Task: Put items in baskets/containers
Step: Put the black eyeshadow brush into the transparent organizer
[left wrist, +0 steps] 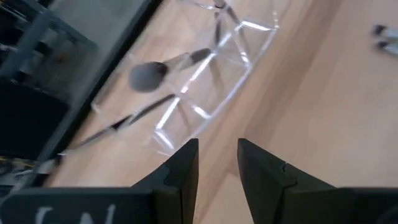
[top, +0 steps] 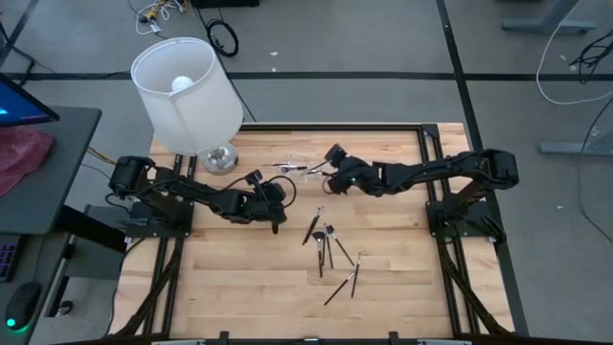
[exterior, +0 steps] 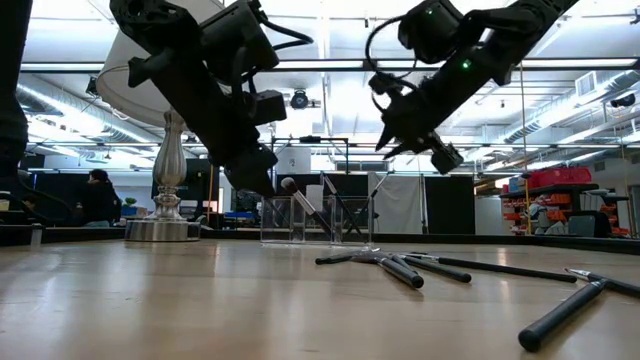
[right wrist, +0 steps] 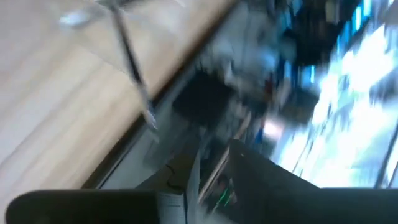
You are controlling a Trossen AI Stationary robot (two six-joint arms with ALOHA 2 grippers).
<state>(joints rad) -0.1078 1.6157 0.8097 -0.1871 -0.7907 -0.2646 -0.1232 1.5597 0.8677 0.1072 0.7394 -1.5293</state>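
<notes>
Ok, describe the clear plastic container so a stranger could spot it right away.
Start at the white-shaded lamp on the wooden table's far edge. Beside its silver base sits the low, see-through plastic container with divided compartments, brushes poking out. Unlike the dark makeup brushes lying loose mid-table, it's transparent.

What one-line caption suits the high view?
Two dark arms flank a clear plastic container beside a white-shaded lamp; thin dark makeup brushes lie loose on the wooden table.

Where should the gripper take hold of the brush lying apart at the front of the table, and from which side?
Probably at mid-handle, from above: the brush lies flat on the table, slim, apart from the pile, with jaws closing across its length.
</notes>
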